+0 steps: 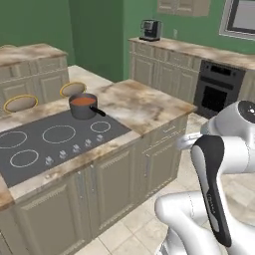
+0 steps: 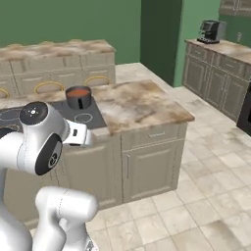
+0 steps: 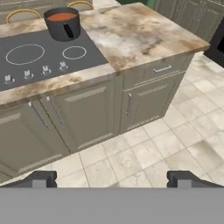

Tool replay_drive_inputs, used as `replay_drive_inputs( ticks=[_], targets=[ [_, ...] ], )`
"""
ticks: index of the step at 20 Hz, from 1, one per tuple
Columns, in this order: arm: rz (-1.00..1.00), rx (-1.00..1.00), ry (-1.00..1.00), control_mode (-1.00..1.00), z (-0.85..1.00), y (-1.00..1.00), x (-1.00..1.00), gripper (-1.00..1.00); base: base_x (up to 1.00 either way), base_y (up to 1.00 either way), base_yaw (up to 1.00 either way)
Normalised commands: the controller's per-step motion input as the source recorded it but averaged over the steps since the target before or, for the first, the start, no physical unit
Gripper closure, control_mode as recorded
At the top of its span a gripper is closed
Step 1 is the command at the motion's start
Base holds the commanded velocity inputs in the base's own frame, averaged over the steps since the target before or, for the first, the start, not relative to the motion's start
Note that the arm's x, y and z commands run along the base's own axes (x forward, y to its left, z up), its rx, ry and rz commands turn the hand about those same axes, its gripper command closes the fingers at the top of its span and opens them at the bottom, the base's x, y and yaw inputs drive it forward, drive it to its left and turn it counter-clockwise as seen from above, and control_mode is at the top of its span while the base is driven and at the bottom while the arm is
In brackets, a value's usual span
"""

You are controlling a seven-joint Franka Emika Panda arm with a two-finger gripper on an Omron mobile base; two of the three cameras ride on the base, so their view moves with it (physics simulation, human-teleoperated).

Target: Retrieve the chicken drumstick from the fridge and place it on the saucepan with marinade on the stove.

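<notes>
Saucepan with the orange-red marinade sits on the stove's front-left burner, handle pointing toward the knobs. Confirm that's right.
Not quite: the saucepan sits at the stove's far right corner, not the front-left burner, as the left base view shows. It does hold orange-red marinade, handle toward the knobs.

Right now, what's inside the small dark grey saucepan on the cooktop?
The small dark grey saucepan holds smooth orange-red marinade, a flat surface near the rim. No drumstick rests on it. Anything below that surface is hidden.
</notes>
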Motion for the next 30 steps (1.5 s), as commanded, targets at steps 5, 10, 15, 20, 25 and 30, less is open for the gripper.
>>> replay_drive_inputs(
  ticks=[5,10,15,20,25,30],
  targets=[
    [0.00,0.00,0.00,1.00,0.00,0.00,0.00,-1.00,0.01,-0.18,-0.69],
    [0.00,0.00,0.00,1.00,0.00,0.00,0.00,-1.00,0.00,-0.16,-0.81],
    [0.00,0.00,0.00,1.00,0.00,0.00,0.00,-1.00,0.07,-0.04,-0.91],
    [0.00,0.00,0.00,1.00,0.00,0.00,0.00,-1.00,0.06,-0.01,-0.93],
    [0.00,0.00,0.00,1.00,0.00,0.00,0.00,-1.00,0.00,0.00,-0.92],
    [0.00,0.00,0.00,1.00,0.00,0.00,0.00,-1.00,0.00,0.00,-0.88]
  ],
)
